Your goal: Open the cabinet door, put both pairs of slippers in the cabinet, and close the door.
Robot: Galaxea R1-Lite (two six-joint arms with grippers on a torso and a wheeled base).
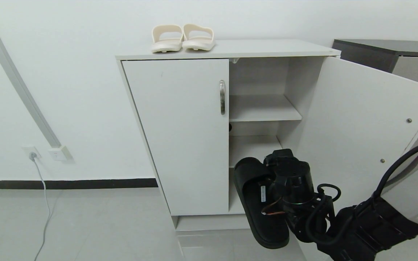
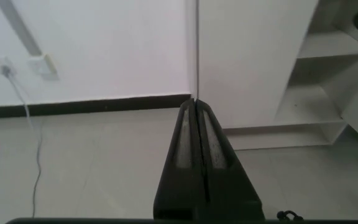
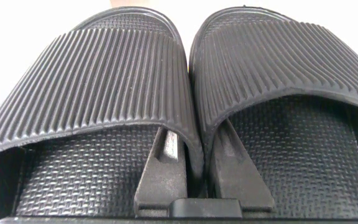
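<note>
Slippers: 2 black (image 1: pixel 261 212) in right pincer (image 3: pixel 194 142), 2 cream (image 1: pixel 183 38) atop cabinet (image 1: pixel 267 47)

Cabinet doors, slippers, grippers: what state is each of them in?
Right cabinet door: open.
Left cabinet door: closed.
Black slippers: held together as a pair.
Beige slippers: side by side on the cabinet top.
Right gripper: shut on the black slippers.
Left gripper: shut, empty.
</note>
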